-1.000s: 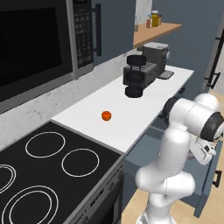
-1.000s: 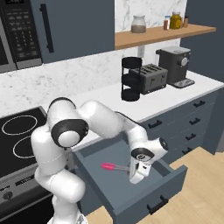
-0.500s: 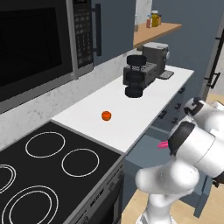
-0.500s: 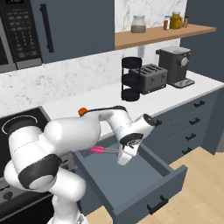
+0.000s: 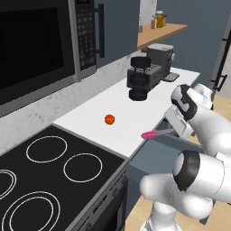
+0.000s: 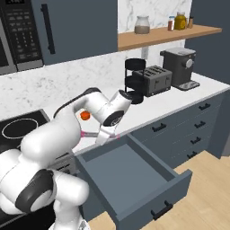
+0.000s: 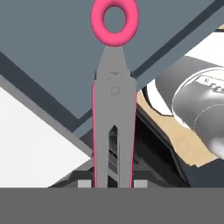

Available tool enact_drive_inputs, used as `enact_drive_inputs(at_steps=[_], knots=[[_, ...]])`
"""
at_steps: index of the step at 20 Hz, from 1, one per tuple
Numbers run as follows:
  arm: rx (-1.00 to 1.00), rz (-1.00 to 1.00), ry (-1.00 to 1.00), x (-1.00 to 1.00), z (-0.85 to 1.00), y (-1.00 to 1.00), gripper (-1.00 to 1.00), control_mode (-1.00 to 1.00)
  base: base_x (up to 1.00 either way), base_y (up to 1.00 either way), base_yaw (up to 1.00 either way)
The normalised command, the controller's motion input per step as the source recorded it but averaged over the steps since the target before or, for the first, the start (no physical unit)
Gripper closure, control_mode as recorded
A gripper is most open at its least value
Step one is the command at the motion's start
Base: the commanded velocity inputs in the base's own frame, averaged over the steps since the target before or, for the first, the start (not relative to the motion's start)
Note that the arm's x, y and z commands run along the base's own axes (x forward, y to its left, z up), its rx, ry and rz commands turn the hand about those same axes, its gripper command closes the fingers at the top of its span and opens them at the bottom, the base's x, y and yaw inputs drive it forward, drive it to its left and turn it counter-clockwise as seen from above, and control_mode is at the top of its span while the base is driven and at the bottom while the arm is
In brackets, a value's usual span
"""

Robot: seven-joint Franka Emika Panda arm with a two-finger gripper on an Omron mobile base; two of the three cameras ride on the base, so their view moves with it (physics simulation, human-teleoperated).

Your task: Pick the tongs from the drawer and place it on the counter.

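The white surface [image 5: 135, 113] runs between the black stovetop [image 5: 54, 180] and the coffee machine [image 6: 179, 67]. Below its front edge the drawer [image 6: 134, 179] stands pulled out, interior bare. The fingers [image 5: 168, 131] hang above the surface's front edge, pinching the tongs [image 5: 151, 134] along their length (grey body with pink edging and a pink ring end in the hand view). The tongs are clear of the drawer, pink tip pointing toward the stovetop. An orange ball [image 5: 109, 119] rests on the surface nearby.
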Motion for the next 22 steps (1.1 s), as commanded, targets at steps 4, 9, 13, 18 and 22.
enact_drive_inputs(at_steps=[4,9,13,18,22], knots=[[0.0,0.01,0.0,0.57,0.01,0.84,1.0,-1.0,0.0,0.0,0.0],[-0.03,0.0,0.01,0.78,-0.34,0.7,1.0,-1.0,0.0,0.0,0.0],[0.0,0.0,0.01,0.82,-0.44,0.36,1.0,-1.0,0.0,0.0,0.0],[0.0,0.0,0.01,0.77,-0.55,0.26,1.0,-1.0,0.0,0.0,0.0],[0.0,0.0,0.05,0.57,-0.54,0.0,1.0,-1.0,0.0,0.0,0.0]])
